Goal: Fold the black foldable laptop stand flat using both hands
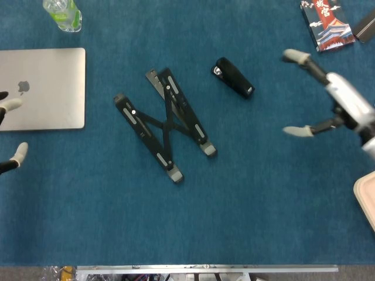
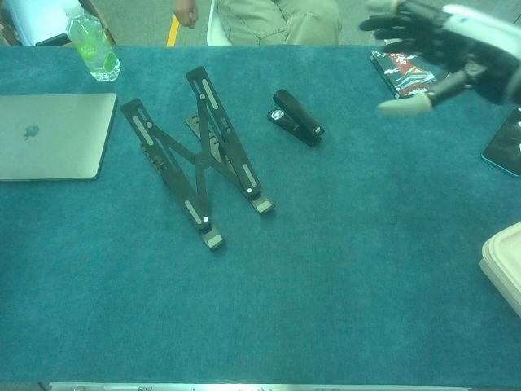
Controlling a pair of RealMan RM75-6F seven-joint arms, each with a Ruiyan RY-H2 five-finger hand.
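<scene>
The black foldable laptop stand [image 1: 166, 123] [image 2: 198, 155] stands unfolded on the blue table, its two rails crossed by an X brace. My right hand [image 1: 334, 96] [image 2: 435, 45] hovers well to the right of it, beyond the stapler, with its fingers spread and holding nothing. Only fingertips [image 1: 13, 104] of my left hand [image 1: 10, 132] show at the left edge of the head view, apart, over the laptop's near edge; the chest view does not show that hand.
A silver laptop [image 1: 42, 88] lies closed at the left, with a green bottle [image 1: 63, 14] behind it. A black stapler [image 1: 233, 78] sits right of the stand. A printed box [image 1: 326, 24], a phone [image 2: 506, 142] and a white tray [image 1: 366, 198] are at the right.
</scene>
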